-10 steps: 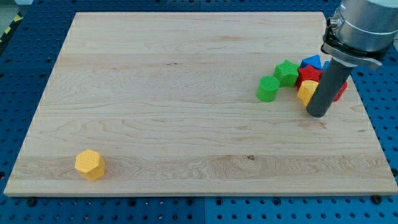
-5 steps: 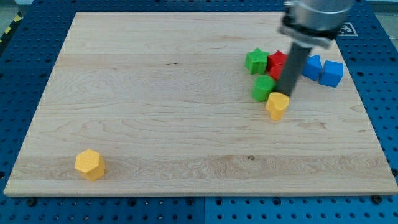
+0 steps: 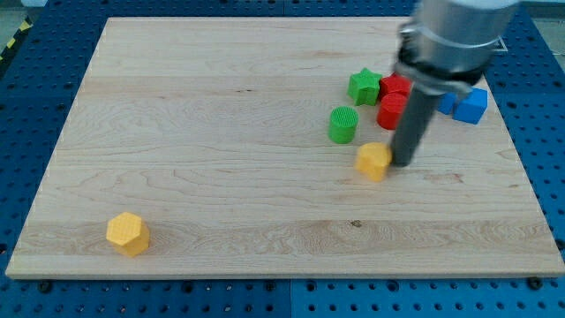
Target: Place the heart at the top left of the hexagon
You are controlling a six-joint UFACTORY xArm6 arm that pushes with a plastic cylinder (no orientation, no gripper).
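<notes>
Eight blocks lie on the wooden desk (image 3: 221,132), which rests on a blue perforated base (image 3: 26,132); seven of them gather toward the view's upper right, and one sits alone near the bottom left corner. That lone one is the yellow hexagon (image 3: 128,233), well apart from everything else.

The yellow heart (image 3: 373,161) sits lower than the cluster, toward the view's right of centre; my tip (image 3: 403,163) is just beside it on the view's right, seemingly touching or nearly so (the rod is blurred, so contact is hard to confirm). There is no hand on this arm, only the dark rod (image 3: 412,124), so an open or closed state does not apply; nothing is gripped.

Above and left of the heart stands the green cylinder (image 3: 343,124), a little apart from the rest; further up is the green star (image 3: 363,86), touching or just beside a red block (image 3: 395,87); a second red block (image 3: 392,111) lies below that one, partly behind the rod, and its shape is a cylinder. At the view's far right a blue cube (image 3: 472,104) shows clearly, with another blue block (image 3: 448,104) beside it mostly hidden behind the arm.

The heart is far from the hexagon, across about half of the desk's width.
</notes>
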